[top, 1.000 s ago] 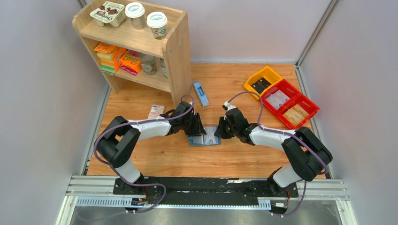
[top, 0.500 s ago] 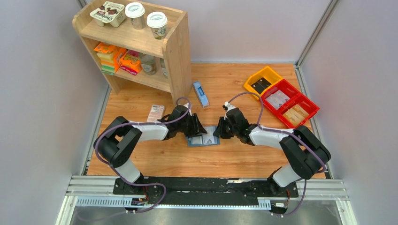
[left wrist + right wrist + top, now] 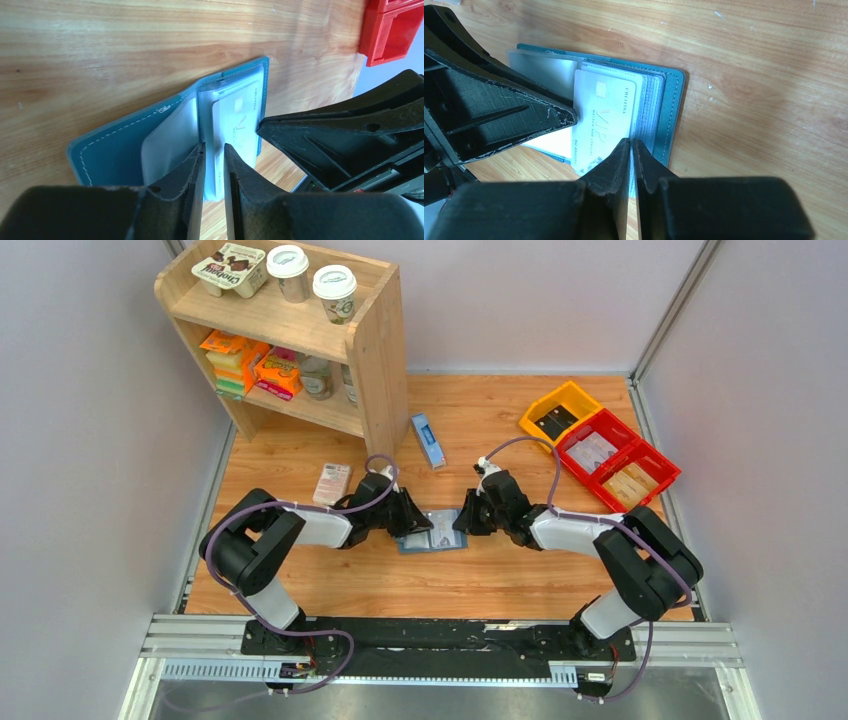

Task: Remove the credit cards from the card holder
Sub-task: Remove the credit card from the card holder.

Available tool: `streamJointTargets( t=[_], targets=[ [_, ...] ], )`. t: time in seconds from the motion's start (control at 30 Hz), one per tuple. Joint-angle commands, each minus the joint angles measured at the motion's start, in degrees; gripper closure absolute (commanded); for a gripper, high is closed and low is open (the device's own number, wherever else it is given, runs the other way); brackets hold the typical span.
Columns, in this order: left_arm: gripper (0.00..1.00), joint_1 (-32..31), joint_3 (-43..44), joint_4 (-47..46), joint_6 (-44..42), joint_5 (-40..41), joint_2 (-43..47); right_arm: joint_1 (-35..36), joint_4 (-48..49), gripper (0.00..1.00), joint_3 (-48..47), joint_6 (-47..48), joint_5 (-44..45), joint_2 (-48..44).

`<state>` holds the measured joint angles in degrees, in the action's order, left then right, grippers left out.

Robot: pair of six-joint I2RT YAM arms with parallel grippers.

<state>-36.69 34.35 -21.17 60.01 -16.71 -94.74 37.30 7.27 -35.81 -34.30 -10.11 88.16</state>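
Observation:
The teal card holder (image 3: 440, 538) lies open on the wooden table between both grippers; it also shows in the left wrist view (image 3: 115, 155) and the right wrist view (image 3: 672, 107). A white credit card (image 3: 604, 115) marked VIP sticks partly out of its clear sleeves, also seen in the left wrist view (image 3: 240, 125). My left gripper (image 3: 408, 517) is closed to a narrow gap (image 3: 214, 162) on the card's left edge. My right gripper (image 3: 462, 523) is shut (image 3: 631, 150) on the holder's right-hand sleeve edge, pinning it.
A wooden shelf (image 3: 370, 350) with cups and packs stands at the back left. A narrow blue-and-white box (image 3: 428, 440) and a pink-and-white pack (image 3: 332, 480) lie behind the holder. A yellow bin (image 3: 560, 410) and red bins (image 3: 615, 460) sit at the back right.
My left gripper has closed further and turned a little while low over the holder. The right gripper and the holder have stayed almost still.

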Motion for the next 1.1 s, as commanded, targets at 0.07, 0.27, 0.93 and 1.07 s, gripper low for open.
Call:
streamJointTargets(
  t=[0.07, 0.27, 0.93, 1.07],
  targets=[
    [0.74, 0.6, -2.4, -13.2, 1.9, -3.8, 0.5, 0.1, -0.5, 0.88, 0.9, 0.0, 0.0, 1.8],
    [0.64, 0.6, -1.7, -10.8, 1.4, -3.8, -0.4, 0.0, -0.5, 0.88, 0.7, 0.1, -0.3, 2.2],
    [0.76, 0.6, -1.7, -10.2, -3.2, -5.2, -0.7, 0.0, 0.3, 0.88, 0.6, -0.1, -1.1, 4.7],
    [0.86, 0.7, -3.3, -15.8, -2.4, -6.1, 1.0, 0.0, 0.3, 0.88, 0.7, -0.1, -0.9, 4.9]
  ],
)
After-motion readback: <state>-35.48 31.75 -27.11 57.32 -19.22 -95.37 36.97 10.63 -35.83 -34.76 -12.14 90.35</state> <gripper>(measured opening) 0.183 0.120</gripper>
